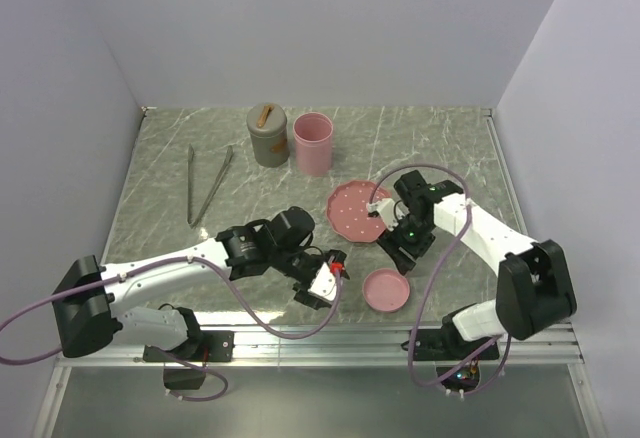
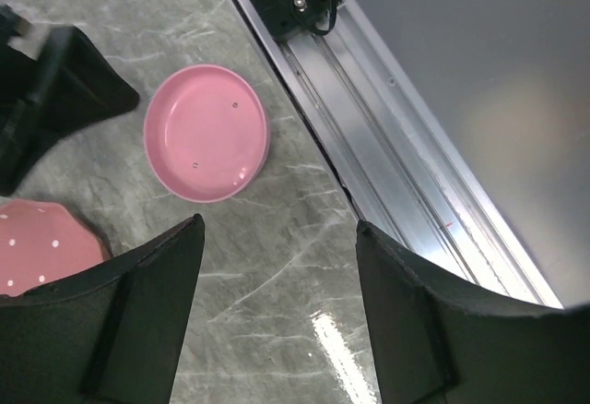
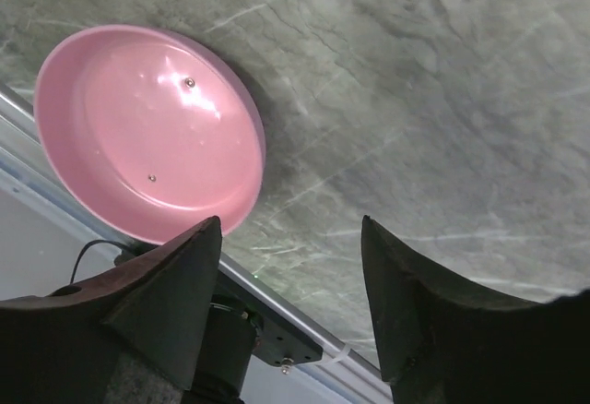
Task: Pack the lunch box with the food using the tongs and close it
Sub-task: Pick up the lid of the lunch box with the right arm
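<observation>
The grey metal tongs [image 1: 208, 184] lie flat at the back left of the table, just behind my left arm. The pink lunch box cup [image 1: 312, 143] stands open at the back. Its shallow round pink lid [image 1: 386, 289] [image 2: 207, 132] [image 3: 147, 132] lies near the front edge. My left gripper [image 1: 325, 283] [image 2: 277, 312] hangs open over bare table just left of the lid. Just above the lid's far side my right gripper [image 1: 398, 243] [image 3: 290, 303] is open, and neither gripper holds anything. No food shows in any view.
A grey cup [image 1: 268, 135] with a brown handle on top stands beside the pink cup. The pink scalloped plate [image 1: 355, 208] [image 2: 41, 243] lies mid-table by the right arm. A metal rail [image 2: 387, 173] runs along the near table edge, close to both grippers.
</observation>
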You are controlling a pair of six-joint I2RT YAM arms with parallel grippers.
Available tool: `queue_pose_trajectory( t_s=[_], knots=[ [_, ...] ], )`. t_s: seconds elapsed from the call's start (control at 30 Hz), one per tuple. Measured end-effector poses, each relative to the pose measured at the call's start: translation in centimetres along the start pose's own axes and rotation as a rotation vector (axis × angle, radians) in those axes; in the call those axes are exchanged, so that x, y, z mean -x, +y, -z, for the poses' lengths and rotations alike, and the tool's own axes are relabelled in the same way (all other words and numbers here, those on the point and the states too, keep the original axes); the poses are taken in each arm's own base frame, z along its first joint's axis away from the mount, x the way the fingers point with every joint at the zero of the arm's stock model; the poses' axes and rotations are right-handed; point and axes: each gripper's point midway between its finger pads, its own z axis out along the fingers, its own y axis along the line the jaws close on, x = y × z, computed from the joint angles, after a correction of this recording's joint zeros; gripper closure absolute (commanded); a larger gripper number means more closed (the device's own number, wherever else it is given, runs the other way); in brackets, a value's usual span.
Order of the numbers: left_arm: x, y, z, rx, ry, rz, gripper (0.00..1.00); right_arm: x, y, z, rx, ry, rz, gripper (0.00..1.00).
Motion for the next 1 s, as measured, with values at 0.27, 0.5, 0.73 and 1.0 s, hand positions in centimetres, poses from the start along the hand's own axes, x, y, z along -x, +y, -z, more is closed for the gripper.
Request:
queue_pose_trajectory(
  t_s=[0.27,0.5,0.73,1.0],
  knots=[
    [0.2,-0.1,0.4,0.02,-0.007,-0.011,0.27,0.1,0.8,-2.2,0.024,0.085,0.044,0.51],
    [-0.4,-0.5,0.6,0.036,-0.002,0.01,0.27,-0.5,1.7,-4.1,0.052,0.167,0.084,0.54],
    [-0.3,-0.6,0.7,0.054,-0.01,0.029,0.27,-0.7,1.7,-4.5,0.049,0.177,0.089,1.0],
    [0.1,0.2,1.5,0.1,-0.039,0.132,0.28,-0.4,2.3,-4.1,0.078,0.154,0.105,1.0]
  ],
)
